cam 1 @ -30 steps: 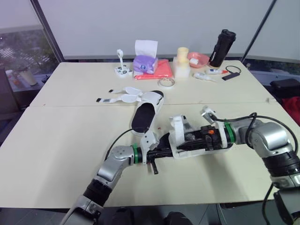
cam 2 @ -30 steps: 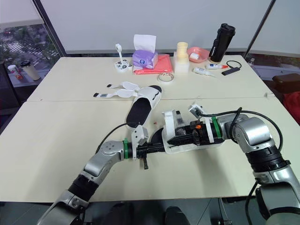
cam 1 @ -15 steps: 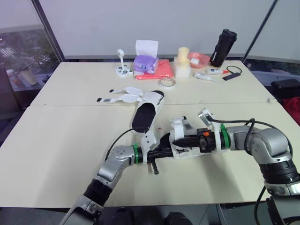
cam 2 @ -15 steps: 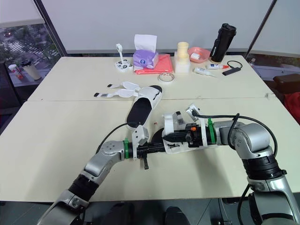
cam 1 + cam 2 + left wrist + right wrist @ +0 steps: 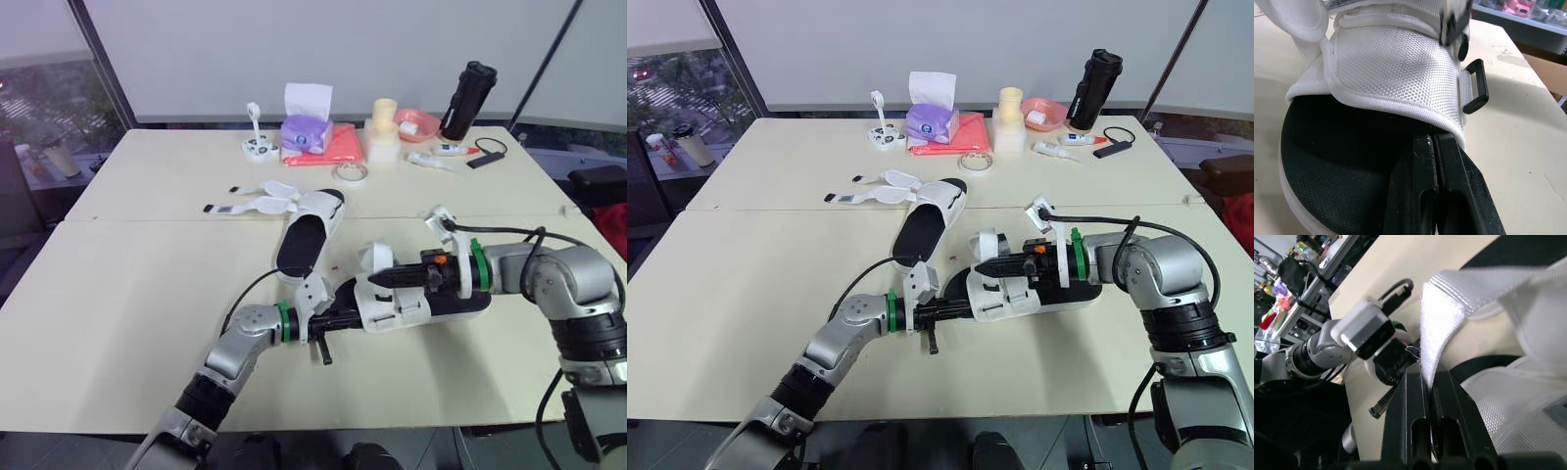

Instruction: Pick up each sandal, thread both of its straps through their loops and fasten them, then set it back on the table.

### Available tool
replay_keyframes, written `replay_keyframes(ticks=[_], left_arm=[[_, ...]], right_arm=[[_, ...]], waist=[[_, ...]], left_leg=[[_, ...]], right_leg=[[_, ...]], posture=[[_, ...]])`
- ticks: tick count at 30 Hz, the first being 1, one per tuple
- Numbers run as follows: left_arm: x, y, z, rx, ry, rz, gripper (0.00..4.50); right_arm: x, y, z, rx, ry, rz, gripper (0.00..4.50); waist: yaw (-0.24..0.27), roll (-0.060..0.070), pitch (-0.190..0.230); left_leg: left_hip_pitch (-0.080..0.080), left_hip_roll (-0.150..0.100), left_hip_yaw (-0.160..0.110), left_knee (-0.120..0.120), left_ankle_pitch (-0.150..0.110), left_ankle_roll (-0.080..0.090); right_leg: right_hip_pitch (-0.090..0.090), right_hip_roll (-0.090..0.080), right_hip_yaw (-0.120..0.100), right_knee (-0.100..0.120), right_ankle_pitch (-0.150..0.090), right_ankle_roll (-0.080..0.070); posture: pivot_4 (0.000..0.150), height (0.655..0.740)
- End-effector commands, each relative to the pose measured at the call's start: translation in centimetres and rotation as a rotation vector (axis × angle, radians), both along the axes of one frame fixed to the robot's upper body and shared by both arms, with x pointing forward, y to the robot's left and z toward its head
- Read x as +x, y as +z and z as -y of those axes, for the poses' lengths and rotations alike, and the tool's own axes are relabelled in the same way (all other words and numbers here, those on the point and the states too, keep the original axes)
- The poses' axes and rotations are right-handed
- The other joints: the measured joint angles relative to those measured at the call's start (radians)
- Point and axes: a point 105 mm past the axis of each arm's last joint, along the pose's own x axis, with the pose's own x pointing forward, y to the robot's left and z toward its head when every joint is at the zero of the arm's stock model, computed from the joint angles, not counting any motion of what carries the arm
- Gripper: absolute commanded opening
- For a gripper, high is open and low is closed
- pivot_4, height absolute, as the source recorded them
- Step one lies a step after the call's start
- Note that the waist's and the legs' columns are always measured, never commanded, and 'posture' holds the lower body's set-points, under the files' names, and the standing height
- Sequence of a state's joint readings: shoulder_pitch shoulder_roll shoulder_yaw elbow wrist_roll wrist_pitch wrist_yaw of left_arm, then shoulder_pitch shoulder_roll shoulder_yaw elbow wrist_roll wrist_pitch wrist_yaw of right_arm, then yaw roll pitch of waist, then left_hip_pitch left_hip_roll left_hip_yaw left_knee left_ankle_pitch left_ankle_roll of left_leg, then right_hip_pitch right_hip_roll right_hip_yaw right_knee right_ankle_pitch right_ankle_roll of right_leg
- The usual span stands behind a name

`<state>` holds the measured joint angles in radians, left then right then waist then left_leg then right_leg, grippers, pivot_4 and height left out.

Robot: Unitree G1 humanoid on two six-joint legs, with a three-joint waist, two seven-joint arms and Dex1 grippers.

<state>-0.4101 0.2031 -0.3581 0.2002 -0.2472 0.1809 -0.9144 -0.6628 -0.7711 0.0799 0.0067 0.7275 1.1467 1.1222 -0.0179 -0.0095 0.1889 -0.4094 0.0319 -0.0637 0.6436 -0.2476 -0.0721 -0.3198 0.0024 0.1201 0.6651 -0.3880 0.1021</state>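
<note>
- Pale beige table made of two tops pushed together takes up most of the scene, with a plain light wall behind it and a window at the robot's left
- near sandal, white with a black footbed, lies across the front half of the table between the two arms, toe towards the robot's left; whether its sole touches the top is not clear
- far sandal lies flat on the table just behind it, across the seam, with its white straps undone and spread out to the robot's left
- left gripper is at the toe of the near sandal, its two black fingers pressed together where the woven white upper meets the footbed, pinching the shoe there
- right gripper reaches in over the middle of the same sandal, fingers closed tight on the free end of a strap, which stands up from the shoe
- black bottle stands upright at the back right of the table
- purple tissue box sits at the back centre, beside a red cloth
- tape roll lies flat in front of the cloth
- black loop hangs on a short tab at the side of the near sandal's upper, with nothing through it
</note>
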Motion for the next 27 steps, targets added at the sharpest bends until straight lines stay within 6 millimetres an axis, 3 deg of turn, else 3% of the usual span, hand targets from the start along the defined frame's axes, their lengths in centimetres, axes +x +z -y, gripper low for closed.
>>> replay_keyframes(ticks=[1, 13, 20, 27], left_arm=[[0.1, -4.3, -1.8, 0.135, 0.088, -0.114, 0.02], [-0.1, -4.7, -2.0, 0.147, 0.092, -0.116, 0.02], [0.0, -4.7, -2.0, 0.147, 0.092, -0.115, 0.02], [0.1, -4.6, -2.1, 0.144, 0.098, -0.114, 0.02]], right_arm=[[-0.1, 0.7, -0.1, 0.002, 0.028, 0.026, 0.02], [-1.2, -0.4, 0.0, -0.024, 0.06, -0.044, 0.02], [-0.7, -1.7, -0.2, -0.087, 0.048, 0.007, 0.02], [-0.8, -4.0, 0.3, -0.255, 0.126, 0.129, 0.02]], waist=[[0.0, 0.0, 0.0], [-0.001, 0.0, 0.0], [-0.001, 0.0, 0.0], [-0.001, 0.0, 0.0]], left_leg=[[0.0, 0.0, 0.0, 0.0, 0.0, 0.0], [0.0, 0.0, 0.0, 0.0, 0.0, 0.0], [0.0, 0.0, 0.0, 0.0, 0.0, 0.0], [0.0, 0.0, 0.0, 0.0, 0.0, 0.0]], right_leg=[[0.0, 0.0, 0.0, 0.0, 0.0, 0.0], [0.0, 0.0, 0.0, 0.0, 0.0, 0.0], [0.0, 0.0, 0.0, 0.0, 0.0, 0.0], [0.0, 0.0, 0.0, 0.0, 0.0, 0.0]], posture=[[0.15, 0.74], [0.15, 0.74], [0.15, 0.74], [0.15, 0.74]])
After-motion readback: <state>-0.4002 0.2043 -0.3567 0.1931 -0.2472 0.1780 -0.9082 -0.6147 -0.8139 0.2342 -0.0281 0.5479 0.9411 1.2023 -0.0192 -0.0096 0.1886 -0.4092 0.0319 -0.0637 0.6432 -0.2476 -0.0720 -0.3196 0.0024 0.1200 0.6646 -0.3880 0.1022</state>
